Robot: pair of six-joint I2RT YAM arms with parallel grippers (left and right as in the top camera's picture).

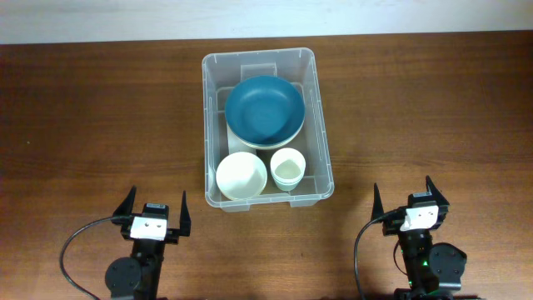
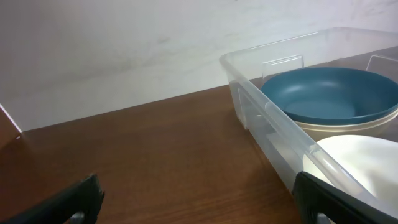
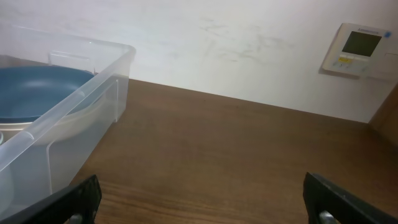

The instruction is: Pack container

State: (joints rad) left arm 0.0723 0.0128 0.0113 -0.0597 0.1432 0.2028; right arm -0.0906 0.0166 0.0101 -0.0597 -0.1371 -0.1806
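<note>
The clear plastic container [image 1: 321, 150] stands at the middle of the table. Inside it a blue bowl [image 1: 265, 107] sits stacked on a cream bowl at the far end, a cream bowl [image 1: 241, 175] at the near left and a small white cup [image 1: 287, 166] at the near right. My left gripper [image 1: 156, 207] is open and empty, near the front edge, left of the container. My right gripper [image 1: 410, 195] is open and empty, right of it. The container also shows in the left wrist view [image 2: 261, 118] and in the right wrist view [image 3: 81, 102].
The brown wooden table [image 1: 100, 125] ends at a white wall [image 1: 100, 17] at the back. A wall thermostat [image 3: 357, 50] shows in the right wrist view.
</note>
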